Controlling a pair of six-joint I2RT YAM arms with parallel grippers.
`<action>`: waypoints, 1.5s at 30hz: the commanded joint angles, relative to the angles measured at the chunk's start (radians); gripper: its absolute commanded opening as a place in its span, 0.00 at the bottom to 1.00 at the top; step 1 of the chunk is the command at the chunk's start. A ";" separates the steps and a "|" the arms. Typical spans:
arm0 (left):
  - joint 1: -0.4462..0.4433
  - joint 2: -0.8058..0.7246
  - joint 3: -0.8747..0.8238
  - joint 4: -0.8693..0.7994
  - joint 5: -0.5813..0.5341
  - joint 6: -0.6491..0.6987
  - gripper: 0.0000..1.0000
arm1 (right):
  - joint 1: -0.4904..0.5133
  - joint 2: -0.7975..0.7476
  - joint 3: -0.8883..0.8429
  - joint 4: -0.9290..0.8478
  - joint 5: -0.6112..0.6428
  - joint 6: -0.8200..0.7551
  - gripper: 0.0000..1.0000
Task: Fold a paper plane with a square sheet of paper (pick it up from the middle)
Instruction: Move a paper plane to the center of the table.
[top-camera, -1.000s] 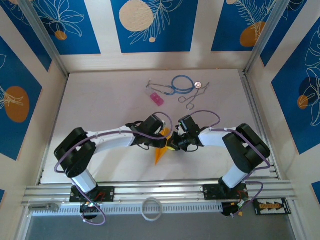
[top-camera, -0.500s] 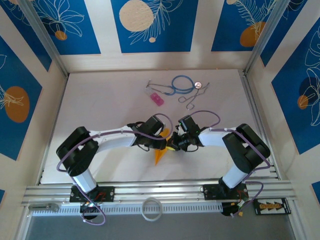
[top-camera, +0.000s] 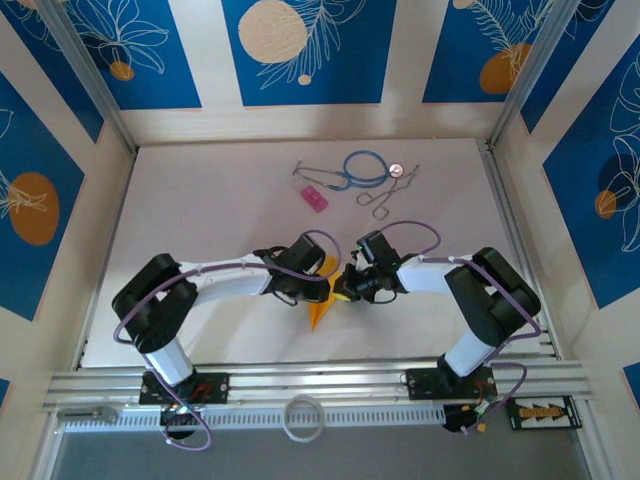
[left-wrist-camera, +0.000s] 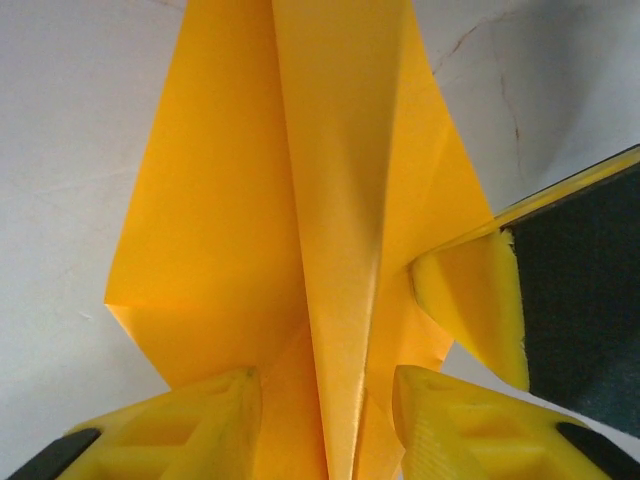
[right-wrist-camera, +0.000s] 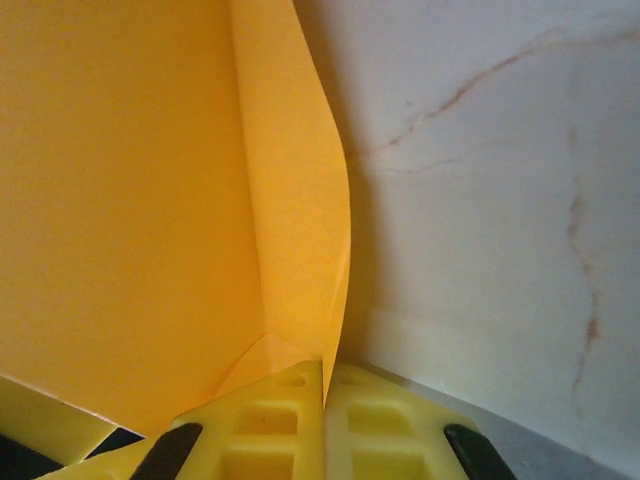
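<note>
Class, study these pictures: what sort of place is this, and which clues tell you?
Probably a robotics lab test cell: a left arm and right arm bolted to a metal rail, a white table walled by blue patterned panels, and practice props such as a stethoscope.

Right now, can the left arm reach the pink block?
Probably yes: nothing stands between the left gripper and the pink block, though its fingers straddle the paper plane and must leave it first.

the paper plane (top-camera: 318, 308) is held by the right gripper, between the left gripper's open fingers, the block (top-camera: 315, 197) far behind it.
</note>
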 joint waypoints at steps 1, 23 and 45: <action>-0.010 -0.025 -0.032 0.012 0.054 -0.043 0.40 | -0.001 0.011 -0.007 -0.002 -0.020 0.007 0.01; -0.013 -0.053 -0.107 0.130 0.082 -0.172 0.36 | -0.001 0.018 -0.007 0.005 -0.023 0.008 0.00; -0.042 -0.097 -0.143 0.124 0.051 -0.273 0.36 | -0.003 0.023 -0.012 0.014 -0.026 0.010 0.00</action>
